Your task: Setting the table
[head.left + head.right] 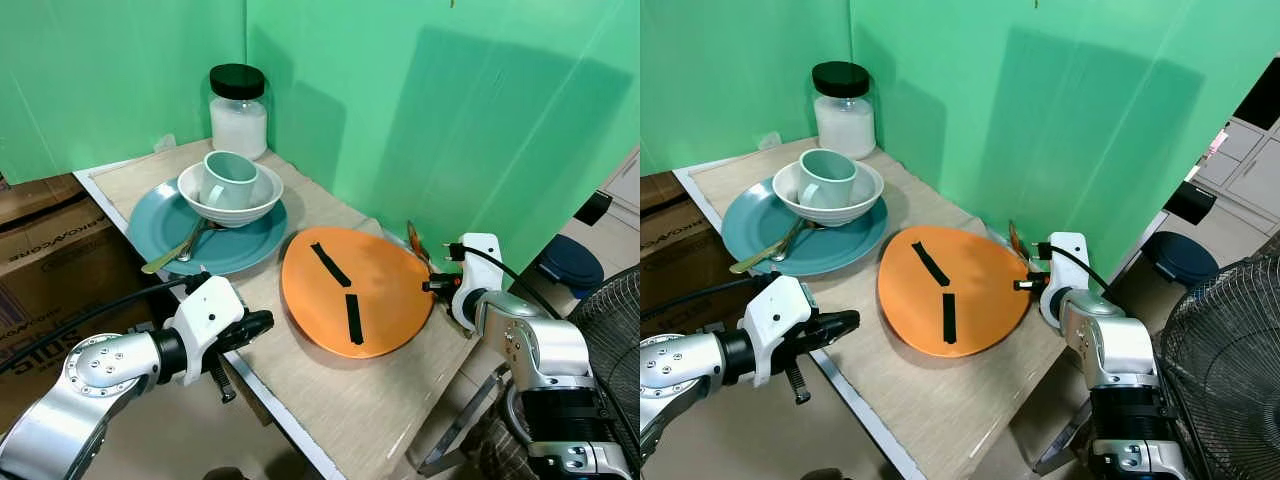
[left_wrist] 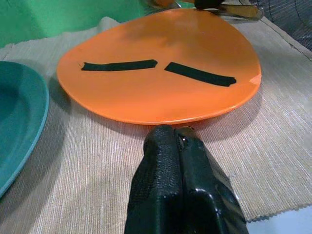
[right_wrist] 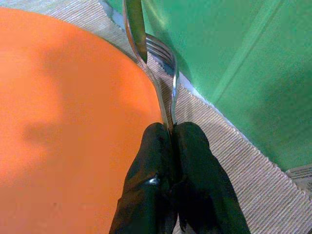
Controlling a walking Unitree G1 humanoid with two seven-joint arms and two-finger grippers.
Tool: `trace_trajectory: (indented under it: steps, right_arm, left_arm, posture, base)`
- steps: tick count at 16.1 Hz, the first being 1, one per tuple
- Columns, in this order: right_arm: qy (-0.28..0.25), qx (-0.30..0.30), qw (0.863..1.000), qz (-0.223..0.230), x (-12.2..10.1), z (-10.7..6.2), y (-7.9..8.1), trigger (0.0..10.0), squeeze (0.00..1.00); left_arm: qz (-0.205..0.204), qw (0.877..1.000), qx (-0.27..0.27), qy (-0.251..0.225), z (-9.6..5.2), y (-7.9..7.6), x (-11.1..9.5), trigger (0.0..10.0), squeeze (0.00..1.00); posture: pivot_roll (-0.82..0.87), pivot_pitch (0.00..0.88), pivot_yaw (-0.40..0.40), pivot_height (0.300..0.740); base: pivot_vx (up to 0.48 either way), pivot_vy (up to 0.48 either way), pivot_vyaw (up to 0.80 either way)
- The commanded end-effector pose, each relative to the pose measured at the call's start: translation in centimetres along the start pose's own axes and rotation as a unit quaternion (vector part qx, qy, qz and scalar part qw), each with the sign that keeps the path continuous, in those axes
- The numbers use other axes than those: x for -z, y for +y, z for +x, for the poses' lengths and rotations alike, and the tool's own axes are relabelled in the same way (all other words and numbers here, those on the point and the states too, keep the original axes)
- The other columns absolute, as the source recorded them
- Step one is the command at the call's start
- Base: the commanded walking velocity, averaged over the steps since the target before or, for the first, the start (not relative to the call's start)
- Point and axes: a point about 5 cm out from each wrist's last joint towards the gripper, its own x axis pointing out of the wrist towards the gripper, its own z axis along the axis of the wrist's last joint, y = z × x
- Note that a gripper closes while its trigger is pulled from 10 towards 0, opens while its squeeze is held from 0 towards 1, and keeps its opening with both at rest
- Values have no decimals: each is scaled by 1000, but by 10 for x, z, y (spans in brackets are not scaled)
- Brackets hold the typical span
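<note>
Setting: woven beige table mat (image 1: 330, 385) over a table against green walls; flat orange oval plate with two black tape strips (image 1: 355, 290) at centre.
Done so far, by judgement: the orange plate lies flat in its place; two pieces of cutlery are already in the right gripper. Little else looks laid.
Left to do, by judgement: the round teal plate (image 1: 245, 245), at 10 o'clock from the orange plate, carries a white bowl (image 1: 255, 205) with a pale green mug (image 1: 228, 178) standing in it, plus gold-toned cutlery (image 1: 178, 250) on its near rim. All that looks unsorted.
Right gripper (image 3: 171, 134): fingers clenched on the handles of a metal spoon and fork (image 3: 165, 58), at the orange plate's 3 o'clock edge, beside the wall.
Spoon and fork position: held over the mat just beside the plate rim, not yet laid down as far as I can judge.
Left gripper (image 2: 173, 141): fingers pressed together, holding nothing, at the table's near edge around 8 o'clock from the orange plate.
Background: glass jar of white powder with black lid (image 1: 238, 115) at 11 o'clock, near the wall.
Right wrist view adds: tines and the spoon's shiny metal stem (image 3: 135, 29) next to the fork.
Left wrist view adds: the plate's near rim sits slightly raised above the mat, casting a shadow.
Head views add: the whole layout, including the stack and jar.
</note>
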Motion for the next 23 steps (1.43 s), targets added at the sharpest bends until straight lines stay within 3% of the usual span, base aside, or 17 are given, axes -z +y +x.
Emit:
trace_trajectory:
  steps: [1, 8, 13, 15, 17, 20, 21, 22, 23]
  right_arm:
    - [-15, 30, 999, 0, -4, -4, -14, 10000, 1000]
    - [-23, 28, 999, 8, -7, -8, -17, 10000, 1000]
    - [-38, -49, 998, 17, -7, -29, -11, 10000, 1000]
    - [-24, -63, 997, 37, 2, -39, -13, 10000, 1000]
    - [6, -61, 995, 84, 15, -43, -16, 10000, 1000]
    - [50, -104, 984, 139, 23, -46, -8, 10000, 1000]
    - [53, -113, 979, 159, 23, -44, -5, 10000, 573]
    - [53, -122, 976, 171, 22, -43, -3, 10000, 0]
    - [53, -144, 968, 201, 20, -41, 3, 10000, 0]
  left_arm:
    - [6, 1000, 6, -7, -2, -2, -5, 10000, 0]
    - [5, 1000, 7, -6, -3, -1, -5, 10000, 0]
    - [21, 999, -26, 9, 0, 7, 0, 10000, 0]
    - [20, 1000, -22, 7, 0, 6, 0, 10000, 0]
    - [34, 999, -30, 27, 0, 7, 7, 10000, 0]
    - [41, 997, -55, 31, 6, 15, 14, 10000, 0]
    - [43, 997, -55, 25, 10, 16, 13, 10000, 0]
    - [46, 997, -57, 22, 13, 18, 12, 10000, 0]
    - [54, 996, -66, 10, 19, 22, 10, 10000, 0]
  posture:
    - [116, 0, -121, 740]
    - [113, 0, -116, 740]
    - [107, 0, -110, 740]
    - [103, 0, -105, 740]
    - [102, 0, -105, 740]
    - [105, 0, -107, 740]
    - [105, 0, -107, 740]
    - [105, 0, -107, 740]
    - [107, 0, -109, 740]
  base:
    - [0, 0, 0]
    - [0, 0, 0]
    - [0, 0, 0]
    - [0, 0, 0]
    - [0, 0, 0]
    - [0, 0, 0]
    - [0, 0, 0]
    - [0, 0, 0]
    - [0, 0, 0]
